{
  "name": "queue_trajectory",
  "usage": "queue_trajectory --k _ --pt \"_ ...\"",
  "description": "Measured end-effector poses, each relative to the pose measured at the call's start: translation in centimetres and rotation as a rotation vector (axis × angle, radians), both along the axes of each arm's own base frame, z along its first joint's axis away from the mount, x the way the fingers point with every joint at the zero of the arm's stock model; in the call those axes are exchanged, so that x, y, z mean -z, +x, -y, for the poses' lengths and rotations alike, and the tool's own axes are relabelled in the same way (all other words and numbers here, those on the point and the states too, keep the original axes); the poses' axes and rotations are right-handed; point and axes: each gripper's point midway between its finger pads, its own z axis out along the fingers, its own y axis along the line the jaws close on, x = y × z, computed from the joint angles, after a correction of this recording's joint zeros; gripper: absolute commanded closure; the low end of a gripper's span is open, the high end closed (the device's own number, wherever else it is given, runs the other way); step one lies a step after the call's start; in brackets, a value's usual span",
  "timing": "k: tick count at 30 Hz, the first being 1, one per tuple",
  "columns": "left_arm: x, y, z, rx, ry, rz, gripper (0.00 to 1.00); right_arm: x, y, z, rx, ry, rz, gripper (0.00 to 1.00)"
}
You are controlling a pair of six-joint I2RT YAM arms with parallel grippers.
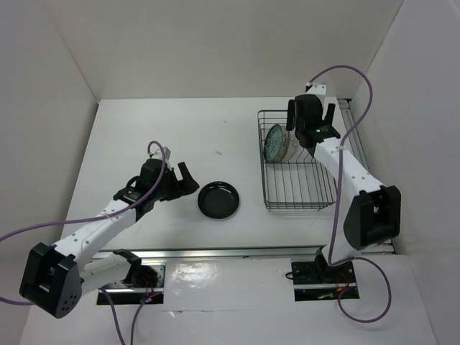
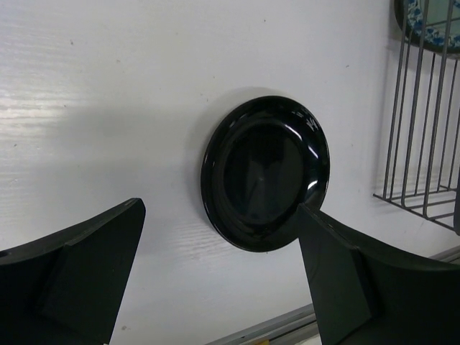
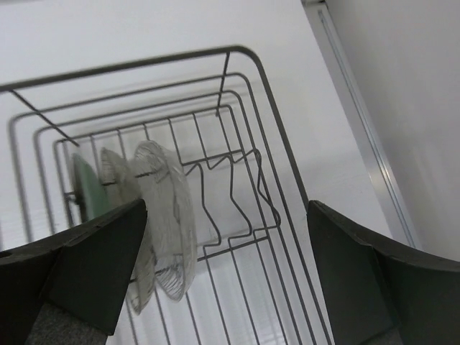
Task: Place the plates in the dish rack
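The white table (image 1: pixel 180 129) before me carries two things. The black plate (image 1: pixel 219 199) lies flat on it. The dish rack (image 1: pixel 298 188) stands near, to the plate's right.

A glossy black plate (image 1: pixel 219 199) lay on a plain white table (image 1: pixel 158 129). At three o'clock from it, a dark grey wire dish rack (image 1: pixel 302 188) held a teal plate (image 1: pixel 274 142) patterned blue and white, a translucent beige plate (image 3: pixel 115 176) and a clear, colourless glass plate (image 3: pixel 171 215). Robot arms (image 1: pixel 100 223) were white and black, with purple cables (image 1: pixel 342 68).
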Motion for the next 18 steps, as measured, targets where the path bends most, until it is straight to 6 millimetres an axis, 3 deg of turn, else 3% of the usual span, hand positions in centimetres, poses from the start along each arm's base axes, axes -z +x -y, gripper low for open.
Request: queue_trajectory --k 7,9,13,18 --pt "1.6 0.3 1.1 0.041 -0.021 -0.026 0.03 -9.2 -3.5 -3.0 -0.109 0.111 0.217 0.00" --pt "2.6 0.4 1.4 0.050 -0.022 -0.043 0.04 -11.0 -4.7 -4.0 -0.163 0.154 0.272 0.00" --pt "5.2 0.2 1.5 0.055 -0.010 -0.093 0.05 -12.0 -6.8 -6.2 -0.266 0.217 0.307 0.00" --pt "7.8 -0.1 1.5 0.058 0.007 -0.149 0.10 -12.0 -7.8 -9.6 -0.378 0.264 0.298 0.00"
